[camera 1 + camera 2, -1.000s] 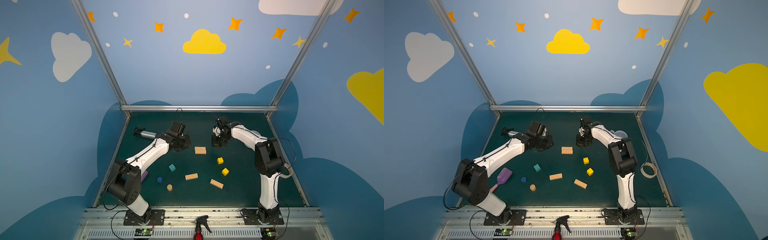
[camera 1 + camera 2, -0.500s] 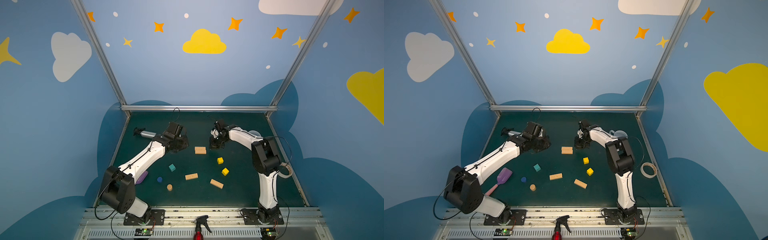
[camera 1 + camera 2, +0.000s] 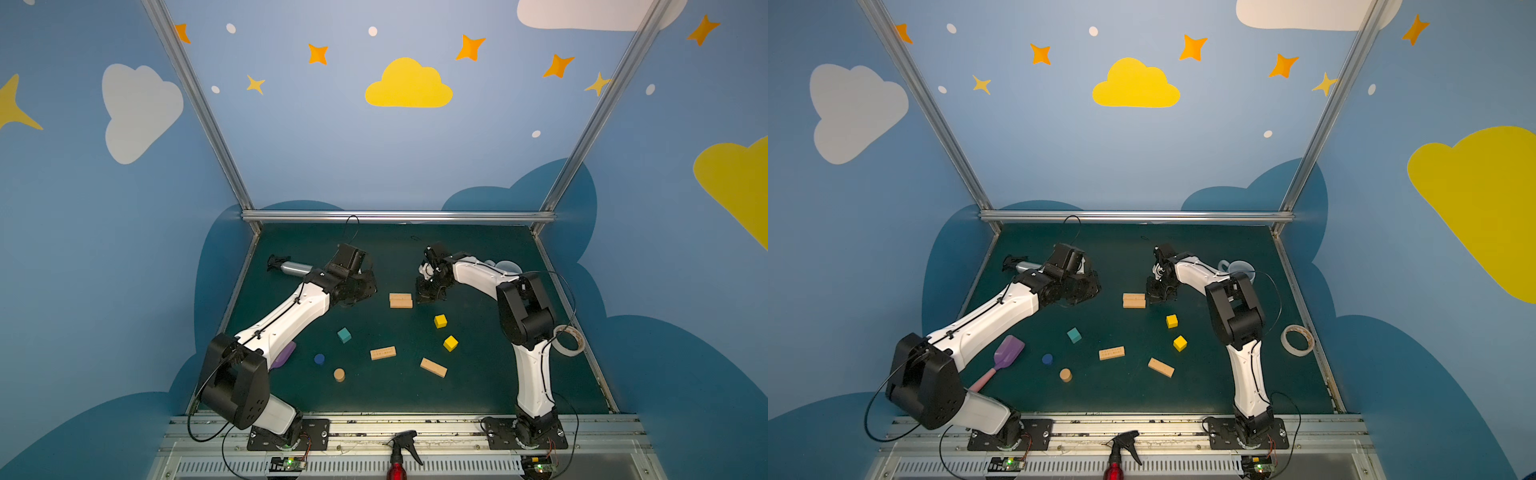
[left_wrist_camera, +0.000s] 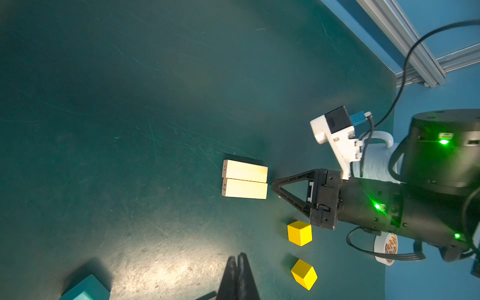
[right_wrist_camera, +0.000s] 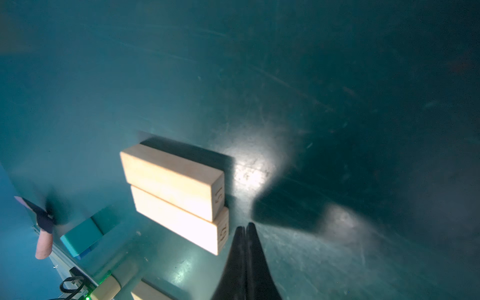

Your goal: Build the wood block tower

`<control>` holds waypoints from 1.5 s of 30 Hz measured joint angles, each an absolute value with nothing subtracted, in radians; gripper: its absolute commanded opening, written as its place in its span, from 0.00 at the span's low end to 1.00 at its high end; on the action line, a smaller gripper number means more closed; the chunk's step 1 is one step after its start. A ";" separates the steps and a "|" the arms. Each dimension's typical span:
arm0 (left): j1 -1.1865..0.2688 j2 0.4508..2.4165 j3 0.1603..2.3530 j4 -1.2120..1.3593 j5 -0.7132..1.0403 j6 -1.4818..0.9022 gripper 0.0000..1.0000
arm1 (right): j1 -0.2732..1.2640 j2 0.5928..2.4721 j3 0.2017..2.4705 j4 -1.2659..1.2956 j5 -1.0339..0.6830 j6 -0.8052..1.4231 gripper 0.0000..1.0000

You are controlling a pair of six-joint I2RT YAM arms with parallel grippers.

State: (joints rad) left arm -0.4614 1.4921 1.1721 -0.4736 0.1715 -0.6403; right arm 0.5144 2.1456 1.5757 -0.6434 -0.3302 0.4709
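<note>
The counter (image 3: pixel 478 399) is recorded as dark green. Four tan planks (image 3: pixel 401 304) are noted, with two yellow cubes (image 3: pixel 440 321), a teal cube (image 3: pixel 344 335), a blue cylinder (image 3: pixel 319 359) and a tan cylinder (image 3: pixel 339 375). The walls (image 3: pixel 311 145) are painted blue, patterned with clouds and orange stars.

A robotics lab test cell is shown. The space is enclosed by blue panels (image 3: pixel 374 166) painted with clouds and stars (a nursery-like backdrop, yet plainly staged) and is framed by aluminium profiles (image 3: pixel 395 216). A left arm (image 3: pixel 286 320) and a right arm (image 3: pixel 532 374) are bolted to a metal rail (image 3: pixel 415 424) at the front edge of a dark green table (image 3: pixel 374 399), and lit circuit boards (image 3: pixel 286 462) are left exposed below it. Small wood blocks (image 3: pixel 382 353) are scattered on the table.
</note>
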 measured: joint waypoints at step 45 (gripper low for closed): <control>-0.461 1.443 1.139 -0.474 0.151 -0.641 0.05 | 0.560 2.146 1.556 -0.638 -0.323 0.496 0.00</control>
State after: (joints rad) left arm -0.4614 1.4433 1.1389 -0.4744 0.1509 -0.6407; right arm 0.5598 2.1464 1.5558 -0.6376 -0.3225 0.4961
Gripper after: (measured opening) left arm 0.054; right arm 0.048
